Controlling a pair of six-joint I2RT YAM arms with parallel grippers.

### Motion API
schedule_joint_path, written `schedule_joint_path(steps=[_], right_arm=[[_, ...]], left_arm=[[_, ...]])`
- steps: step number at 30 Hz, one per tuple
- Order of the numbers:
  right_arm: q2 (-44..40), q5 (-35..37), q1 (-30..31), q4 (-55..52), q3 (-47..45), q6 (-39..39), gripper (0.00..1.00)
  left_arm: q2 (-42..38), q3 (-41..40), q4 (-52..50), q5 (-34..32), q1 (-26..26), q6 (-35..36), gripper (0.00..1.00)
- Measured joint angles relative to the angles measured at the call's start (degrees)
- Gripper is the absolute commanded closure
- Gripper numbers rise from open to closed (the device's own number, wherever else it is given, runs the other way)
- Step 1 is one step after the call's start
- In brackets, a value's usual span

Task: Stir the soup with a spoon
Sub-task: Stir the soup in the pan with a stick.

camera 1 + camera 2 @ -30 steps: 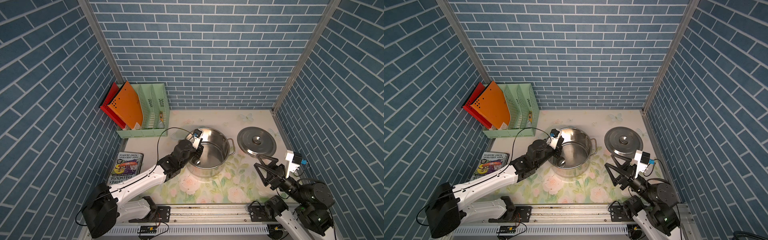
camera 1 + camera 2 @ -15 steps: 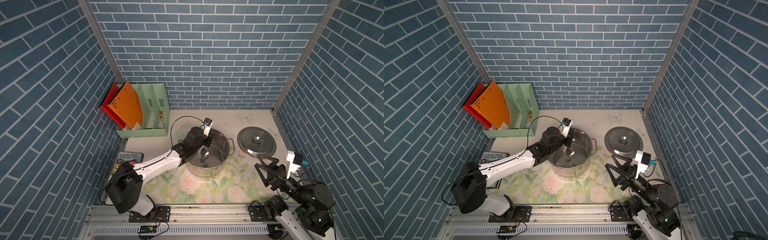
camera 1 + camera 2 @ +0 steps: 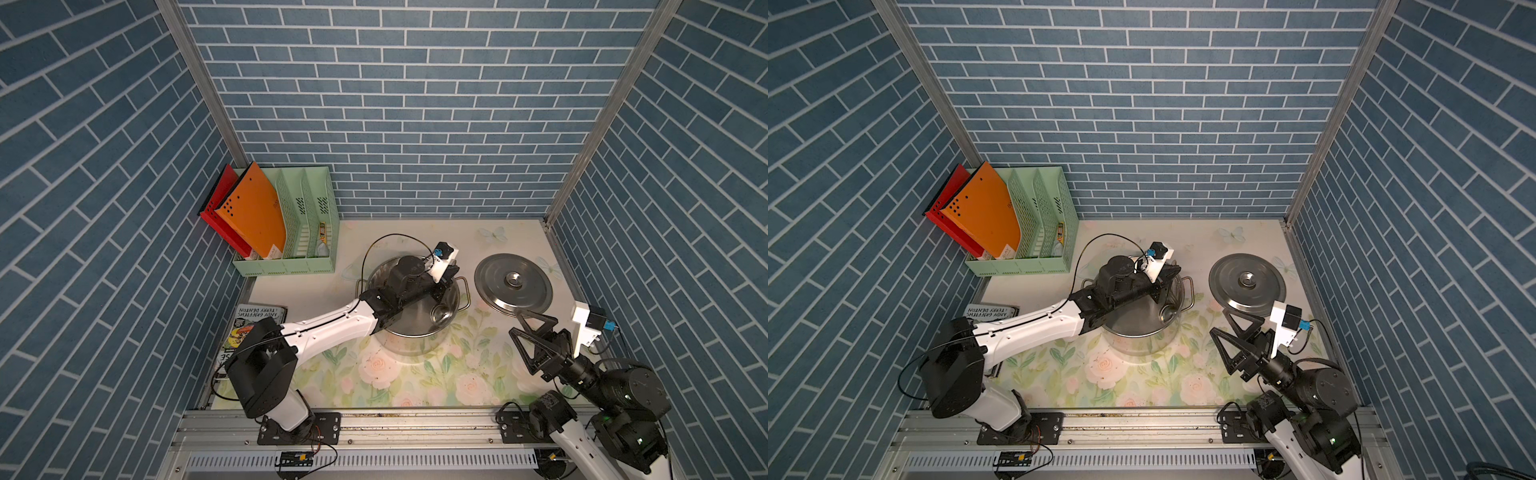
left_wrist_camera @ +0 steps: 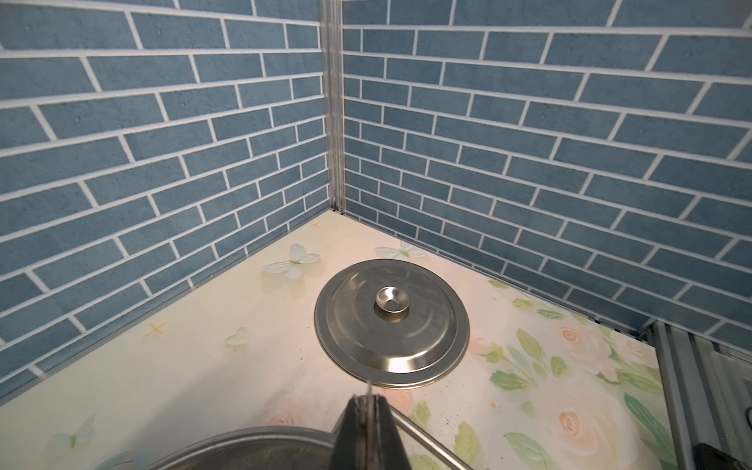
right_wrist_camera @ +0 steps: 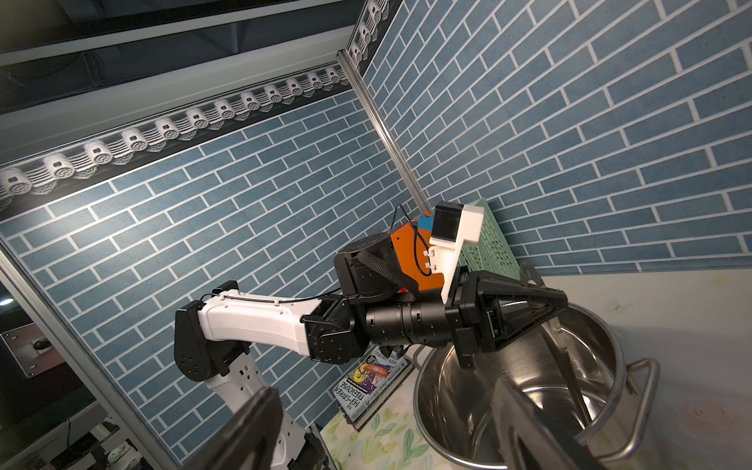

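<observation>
spoon [image 3: 441, 312] in left gripper [image 5: 558, 303]

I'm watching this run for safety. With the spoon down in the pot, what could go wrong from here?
The spoon reaches close to the wall of the pot; a wide sweep might shove the pot, which nothing steadies: the right pincer hangs open, apart from it. A shoved pot could knock the lid beside it. The left pincer clamps only the thin handle, so the spoon may twist in its grip.
</observation>
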Motion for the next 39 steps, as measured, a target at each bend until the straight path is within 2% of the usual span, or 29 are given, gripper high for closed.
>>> schedule_joint_path(steps=[6, 11, 17, 26, 31, 39], right_arm=[[0.0, 0.85, 0.0, -0.48, 0.0, 0.0, 0.01], [0.02, 1.6, 0.0, -0.79, 0.0, -0.07, 0.0], [0.57, 2.58, 0.0, -0.7, 0.0, -0.07, 0.0], [1.9, 2.89, 0.0, -0.35, 0.0, -0.07, 0.0], [1.86, 2.97, 0.0, -0.39, 0.0, -0.07, 0.0], [1.14, 3.37, 0.0, -1.73, 0.44, -0.09, 0.0]], left_arm=[[-5.73, -5.92, -1.27, -0.74, -2.08, 0.04, 1.0], [-11.72, -9.92, -3.61, -3.78, -2.27, 0.07, 1.0], [-17.59, -13.09, -9.25, -10.51, -2.05, 0.07, 1.0], [-22.67, -14.47, -17.0, -21.05, 4.81, -0.33, 1.0], [-20.41, -13.88, -16.26, -22.12, 8.63, -0.42, 1.0], [-6.12, -2.93, -12.31, -17.57, 9.05, 0.57, 1.0]])
